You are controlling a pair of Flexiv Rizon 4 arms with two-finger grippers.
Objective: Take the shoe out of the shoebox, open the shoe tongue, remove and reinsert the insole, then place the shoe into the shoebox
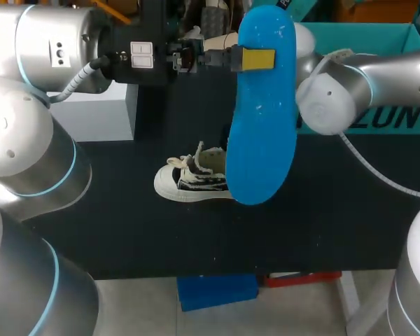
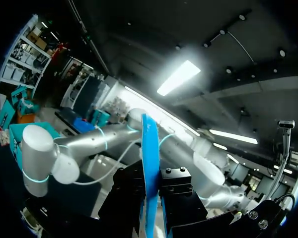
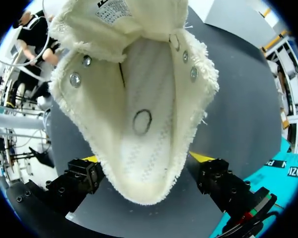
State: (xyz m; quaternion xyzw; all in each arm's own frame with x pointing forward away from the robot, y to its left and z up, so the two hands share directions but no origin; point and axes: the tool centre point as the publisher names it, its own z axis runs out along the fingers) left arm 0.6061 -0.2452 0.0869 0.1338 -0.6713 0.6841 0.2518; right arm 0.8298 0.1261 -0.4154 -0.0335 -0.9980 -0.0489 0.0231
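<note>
Left gripper (image 1: 256, 59) is clamped on one end of the blue insole (image 1: 262, 133), holding it up well above the black table (image 1: 336, 231). Right gripper (image 3: 146, 168) has its yellow-tipped fingers open on both sides of the white shoe (image 1: 189, 180), which sits mid-table on its sole. The teal shoebox (image 1: 364, 38) stands at the far right corner.

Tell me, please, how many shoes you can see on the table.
1. The white shoe stands on the black table, its heel end behind the raised blue insole, which could hide another.
</note>
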